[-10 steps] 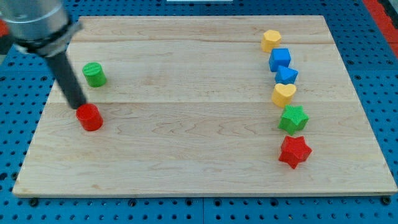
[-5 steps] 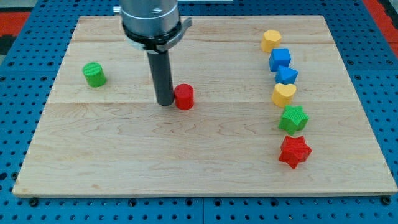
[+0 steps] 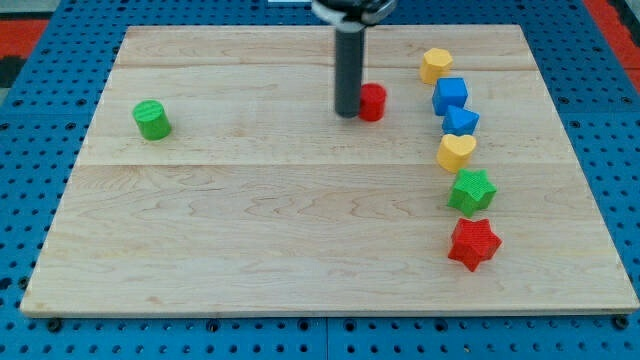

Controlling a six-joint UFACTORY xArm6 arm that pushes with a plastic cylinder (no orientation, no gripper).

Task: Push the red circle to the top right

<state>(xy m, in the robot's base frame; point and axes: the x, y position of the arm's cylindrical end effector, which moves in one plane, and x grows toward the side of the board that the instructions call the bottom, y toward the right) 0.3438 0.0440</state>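
Note:
The red circle [image 3: 372, 102] sits on the wooden board [image 3: 300, 230] in its upper middle, right of centre. My tip [image 3: 347, 113] touches the red circle's left side. The dark rod rises straight up out of the view's top. The red circle lies left of the blue cube [image 3: 450, 96] and below-left of the yellow hexagon [image 3: 435, 65], apart from both.
A column of blocks runs down the view's right: yellow hexagon, blue cube, a blue block [image 3: 460, 122], yellow heart [image 3: 456, 152], green star [image 3: 471, 191], red star [image 3: 473, 243]. A green circle [image 3: 152, 120] stands at the left.
My tip and the red circle have moved to the right and up, from the board's left to its upper middle. The other blocks have not moved.

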